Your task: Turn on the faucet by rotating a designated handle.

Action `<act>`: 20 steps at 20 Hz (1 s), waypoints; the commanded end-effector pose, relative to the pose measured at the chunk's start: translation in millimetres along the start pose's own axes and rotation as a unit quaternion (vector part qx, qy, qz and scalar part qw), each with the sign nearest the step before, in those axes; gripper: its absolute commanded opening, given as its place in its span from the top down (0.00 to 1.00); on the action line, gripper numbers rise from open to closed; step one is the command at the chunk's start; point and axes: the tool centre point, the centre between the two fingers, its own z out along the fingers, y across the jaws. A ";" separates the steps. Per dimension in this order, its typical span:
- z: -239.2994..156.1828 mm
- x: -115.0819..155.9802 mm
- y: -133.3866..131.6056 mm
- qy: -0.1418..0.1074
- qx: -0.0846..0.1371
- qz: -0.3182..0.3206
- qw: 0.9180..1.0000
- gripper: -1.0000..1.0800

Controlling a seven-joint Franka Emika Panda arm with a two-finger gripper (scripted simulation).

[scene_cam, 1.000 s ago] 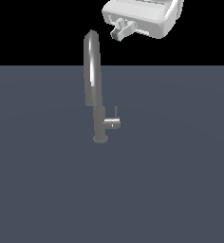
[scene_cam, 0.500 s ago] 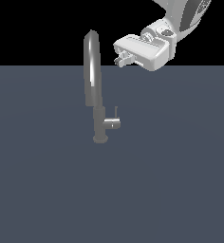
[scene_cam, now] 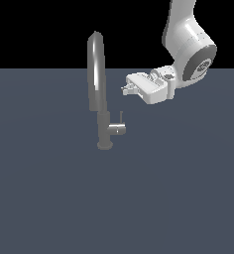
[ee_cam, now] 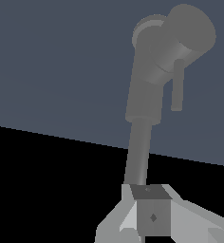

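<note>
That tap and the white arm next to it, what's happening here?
A white robot arm is going for a grey tap standing on a flat dark surface. Its job is to turn the small handle that sticks out low on the tap's body, with a thin rod standing up from it. Right now the arm's tool hangs in the air above the handle, on the exterior view's right of the arched spout, touching nothing. Whether the tool is open or closed can't be made out. The handle looks untouched.
</note>
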 end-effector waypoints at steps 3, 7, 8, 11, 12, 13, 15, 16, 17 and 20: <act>7.8 32.8 -3.1 -0.043 0.041 0.039 0.997 1.00; 15.2 54.9 -3.8 -0.072 0.068 0.065 0.993 1.00; 16.9 59.3 -3.9 -0.077 0.073 0.070 0.992 1.00; 21.3 69.8 -3.9 -0.091 0.086 0.083 0.989 1.00; 22.4 72.3 -3.9 -0.094 0.089 0.086 0.988 1.00; 23.4 74.3 -3.9 -0.097 0.092 0.088 0.987 1.00; 24.8 76.9 -3.9 -0.100 0.095 0.092 0.986 1.00; 25.2 77.5 -3.9 -0.101 0.096 0.092 0.986 1.00; 25.5 77.6 -3.9 -0.101 0.096 0.092 0.986 1.00; 25.5 77.0 -4.0 -0.101 0.095 0.092 0.986 1.00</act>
